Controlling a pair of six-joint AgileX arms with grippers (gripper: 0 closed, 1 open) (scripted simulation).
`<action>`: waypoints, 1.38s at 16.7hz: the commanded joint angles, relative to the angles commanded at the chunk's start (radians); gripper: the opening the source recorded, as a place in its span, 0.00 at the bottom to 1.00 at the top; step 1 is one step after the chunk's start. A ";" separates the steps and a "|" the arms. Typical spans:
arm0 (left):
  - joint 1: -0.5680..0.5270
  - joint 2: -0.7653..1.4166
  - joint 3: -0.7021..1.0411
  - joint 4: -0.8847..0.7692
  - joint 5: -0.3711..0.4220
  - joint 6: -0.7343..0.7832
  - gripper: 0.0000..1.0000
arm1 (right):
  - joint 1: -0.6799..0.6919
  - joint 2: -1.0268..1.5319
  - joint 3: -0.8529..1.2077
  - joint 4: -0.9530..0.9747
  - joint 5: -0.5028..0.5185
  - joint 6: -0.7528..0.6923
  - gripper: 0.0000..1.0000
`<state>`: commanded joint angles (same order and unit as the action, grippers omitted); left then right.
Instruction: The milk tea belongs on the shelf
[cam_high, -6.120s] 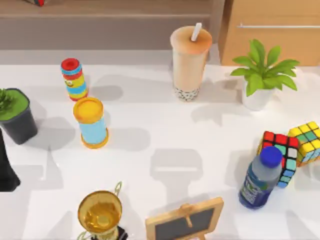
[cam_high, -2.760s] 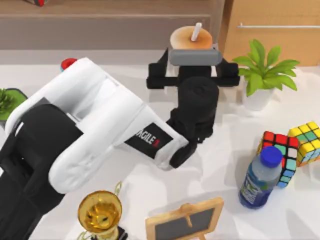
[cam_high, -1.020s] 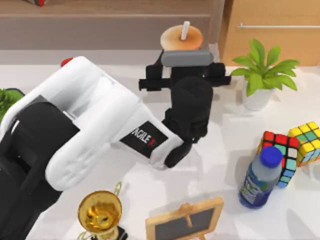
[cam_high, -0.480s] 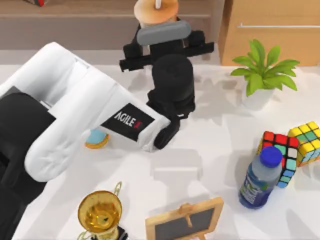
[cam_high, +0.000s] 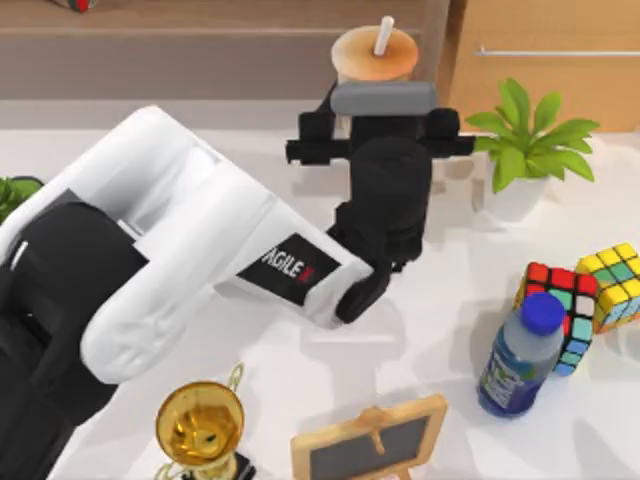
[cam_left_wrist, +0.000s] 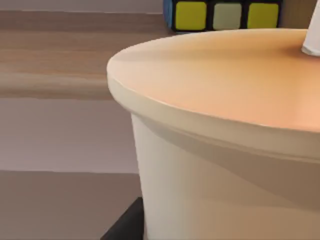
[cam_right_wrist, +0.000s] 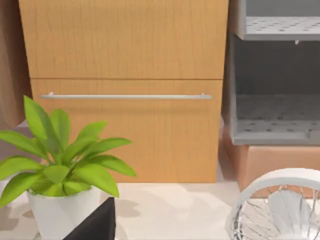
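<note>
Shelf (cam_high: 200, 45): it is the long brown one at the back of the table (cam_high: 300, 300), with flat boards. The cup has to go up on a board.
Left arm (cam_high: 180, 270): big and white, it reaches from the table's left side to the back middle. It hides a lot of the table, so it could bump something under it.
Left claw (cam_high: 382, 125): it is right at the cup, just below the lid. I think it is holding the cup, but I cannot see its fingers, so I cannot tell for sure.
Cup (cam_high: 375, 60): the milk tea is at the back, in front of the shelf's right end, next to the cabinet (cam_high: 545, 60). It stands up straight.
Could tip: the cup is tall. If the claw moves fast or leans, the cup could slip and spill.
Could hit: the cup could knock the edge of a board if it is too low. It could also bang the cabinet or the plant (cam_high: 525, 150) on the right.
Lid (cam_left_wrist: 220, 75): round, orange and smooth. In the left wrist view it is very close.
Straw (cam_high: 384, 35): white, it sticks up from the lid. It could catch on a board above.
Right claw: a black bit (cam_right_wrist: 95, 222) of it is near the plant. I cannot tell if it is wide or narrow.
</note>
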<state>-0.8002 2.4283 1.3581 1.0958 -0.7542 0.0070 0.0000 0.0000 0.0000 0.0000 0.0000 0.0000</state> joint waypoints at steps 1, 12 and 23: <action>-0.007 0.003 -0.001 -0.010 0.003 0.000 0.00 | 0.000 0.000 0.000 0.000 0.000 0.000 1.00; 0.039 -0.111 -0.086 -0.105 0.049 -0.075 0.00 | 0.000 0.000 0.000 0.000 0.000 0.000 1.00; 0.201 -0.391 0.121 -0.505 0.156 -0.025 0.00 | 0.000 0.000 0.000 0.000 0.000 0.000 1.00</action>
<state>-0.5992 2.0377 1.4792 0.5904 -0.5982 -0.0176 0.0000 0.0000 0.0000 0.0000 0.0000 0.0000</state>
